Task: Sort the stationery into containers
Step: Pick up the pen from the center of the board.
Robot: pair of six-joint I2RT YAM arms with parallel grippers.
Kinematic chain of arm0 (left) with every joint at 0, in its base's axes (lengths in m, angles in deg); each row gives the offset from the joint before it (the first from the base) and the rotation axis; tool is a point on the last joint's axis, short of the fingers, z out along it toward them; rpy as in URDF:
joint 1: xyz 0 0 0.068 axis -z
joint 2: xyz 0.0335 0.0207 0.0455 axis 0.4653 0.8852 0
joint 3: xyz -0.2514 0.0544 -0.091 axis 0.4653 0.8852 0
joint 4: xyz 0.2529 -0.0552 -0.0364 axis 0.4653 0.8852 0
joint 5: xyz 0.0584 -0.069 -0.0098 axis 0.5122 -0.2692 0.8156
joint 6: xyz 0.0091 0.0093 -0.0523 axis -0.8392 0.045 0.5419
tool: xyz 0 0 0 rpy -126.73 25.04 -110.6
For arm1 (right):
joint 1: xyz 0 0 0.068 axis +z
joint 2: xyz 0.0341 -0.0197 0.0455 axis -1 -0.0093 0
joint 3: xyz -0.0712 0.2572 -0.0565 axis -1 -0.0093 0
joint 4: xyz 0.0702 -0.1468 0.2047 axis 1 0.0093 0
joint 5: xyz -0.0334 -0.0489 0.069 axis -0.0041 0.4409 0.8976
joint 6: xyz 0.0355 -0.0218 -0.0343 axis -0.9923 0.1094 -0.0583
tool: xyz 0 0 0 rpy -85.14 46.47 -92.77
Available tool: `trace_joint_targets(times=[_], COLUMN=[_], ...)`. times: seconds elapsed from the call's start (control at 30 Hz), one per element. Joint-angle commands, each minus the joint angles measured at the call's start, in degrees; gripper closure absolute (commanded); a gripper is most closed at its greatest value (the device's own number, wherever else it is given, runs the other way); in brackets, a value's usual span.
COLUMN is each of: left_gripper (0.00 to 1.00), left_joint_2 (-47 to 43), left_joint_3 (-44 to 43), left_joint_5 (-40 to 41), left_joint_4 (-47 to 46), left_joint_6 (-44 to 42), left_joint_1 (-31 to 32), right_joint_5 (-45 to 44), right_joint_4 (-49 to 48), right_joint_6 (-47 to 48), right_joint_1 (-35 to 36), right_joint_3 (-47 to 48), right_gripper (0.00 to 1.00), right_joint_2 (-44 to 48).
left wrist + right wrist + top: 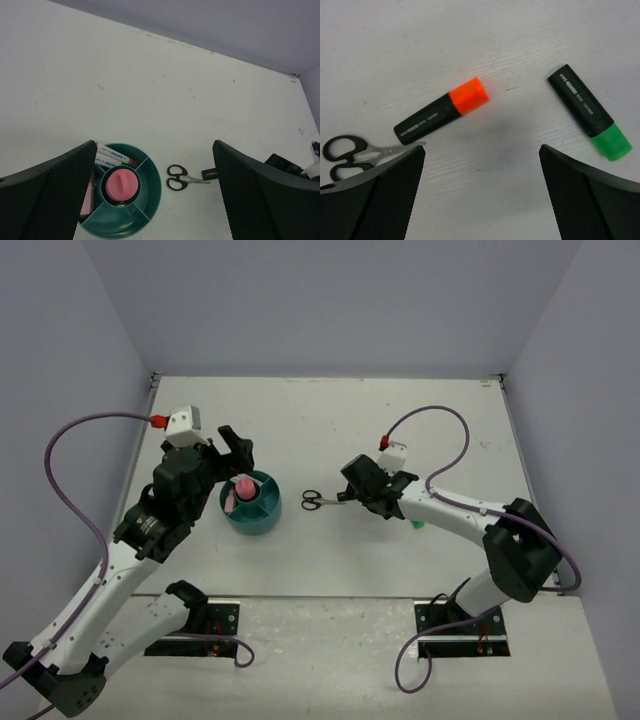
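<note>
White matte table, faint scuffs, plain grey walls on three sides.

**Left gripper**: jaws spread wide, nothing between them, hanging over the teal organizer. The organizer is round moulded plastic with a low wall and spoke dividers round a central well. A pink tube stands upright in the well. Two white pens lie in a rear compartment (a pink item beside them is mostly hidden by the finger).

**Right gripper**: jaws wide apart, empty, above the unsorted items, which lie on the table to the right of the organizer.
- Orange-capped highlighter: lies just ahead of the gap, its butt end close to the scissor tips.
- Green-capped highlighter: off to one side, apart from the rest.
- Scissors: flat on the table, blades closed, nearest the organizer.

**Handling, judged:**
- Highlighters: light, rigid, chunky barrels of smooth plastic with printed labels. They may roll or slip, so take hold across mid-barrel, square to the long axis and clear of the cap seam.
- Scissors: the awkward item, with thin steel blades lying flush on the surface and glossy black loops. The handle end or pivot stands highest and gives the pads something to bite; the blade tips would likely slide away.
- All items look sturdy, so no fragility concern.
</note>
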Motion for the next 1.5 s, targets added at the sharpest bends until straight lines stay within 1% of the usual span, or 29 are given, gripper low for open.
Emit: trace_joint_targets(times=[0.0,0.1,0.17,0.23,0.27,0.3,0.33,0.4,0.5,0.57,0.63,0.67,0.7,0.73,0.8,1.0,1.1,1.17,1.23,1.3,1.4,1.47], left_gripper=[0.0,0.0,0.0,0.0,0.0,0.0,0.0,0.0,0.0,0.0,0.0,0.0,0.0,0.0,0.0,0.0,0.0,0.0,0.0,0.0,0.0,0.0], left_joint_2=[1.55,2.01,2.45,2.84,3.01,3.12,3.43,3.76,4.21,4.58,4.43,4.22,3.95,3.69,3.28,3.0,2.91,2.69,2.53,2.47,2.39,2.39], left_joint_3=[-1.33,-0.42,-0.03,-0.01,-0.01,-0.01,-0.01,-0.01,-0.1,-0.19,-0.27,-0.21,-0.14,-0.07,0.15,0.34,0.34,0.43,0.43,0.52,0.52,0.52], left_joint_5=[-6.36,-7.5,-7.64,-8.21,-8.66,-9.25,-9.56,-10.05,-11.43,-12.03,-12.35,-12.39,-12.43,-12.53,-12.65,-13.27,-14.06,-14.19,-14.58,-14.93,-15.28,-15.8], left_joint_4=[5.43,6.22,6.16,6.16,6.14,5.97,5.85,5.57,5.21,5.11,5.11,5.04,4.97,4.93,4.93,4.75,4.36,4.27,4.14,4.14,4.14,4.13], left_joint_6=[-4.48,-5.84,-6.33,-6.53,-6.63,-6.81,-7.06,-7.38,-7.86,-8.19,-8.43,-8.46,-8.51,-8.57,-8.72,-8.81,-8.72,-8.59,-8.52,-8.46,-8.37,-8.37], left_joint_1=[-0.13,-0.13,-0.13,-0.13,-0.13,-0.13,-0.13,-0.13,-0.13,-0.13,-0.13,-0.13,-0.13,-0.13,-0.13,-0.13,-0.18,-0.13,-0.13,-0.13,-0.13,-0.13], right_joint_5=[-8.31,-3.23,-0.35,5.21,8.9,12.55,17.31,27.36,29.88,32.2,32.3,31.57,30.44,29.57,28.66,27.32,25.71,25.24,25.66,25.11,24.23,24.31], right_joint_4=[4.66,1.96,0.16,-3.42,-6.18,-9.85,-11.78,-14.99,-14.15,-11.92,-8.03,-6.36,-5.49,-5.19,-5.04,-2.84,0.82,1.6,2.2,2.96,4.88,5.42], right_joint_6=[-3.9,6.43,9.51,13.92,16.59,20.01,21.88,24.2,24.83,25.39,24.6,24.45,24.18,23.81,23.21,21.96,22.1,22.45,22.87,22.67,22.75,22.93], right_joint_1=[-3.2,-8.43,-11.55,-14.01,-15.27,-16.93,-20.01,-23.13,-24.19,-24.19,-24.11,-23.79,-23.47,-23.31,-23.31,-22.88,-20.84,-19.8,-19.15,-18.65,-16.47,-16.1], right_joint_3=[0.1,-1.97,-3.39,-6.69,-6.96,-9.32,-10.94,-13.34,-12.29,-10.34,-7.17,-5.21,-4.53,-4.65,-5.2,-5.15,-3.73,-3.21,-2.77,-2.42,-1.28,-0.57], right_gripper=[0.01,0.01,0.01,0.01,0.01,0.01,0.01,0.01,0.01,0.02,0.07,0.17,0.23,0.26,0.32,0.39,0.47,0.52,0.6,0.6,0.53,0.53], right_joint_2=[0.13,-0.07,1.08,3.17,4.31,5.39,6.69,8.83,8.66,5.41,-0.31,-1.87,-2.33,-2.24,-1.69,-1.48,-3.48,-4.04,-4.33,-4.48,-5.7,-6.83])
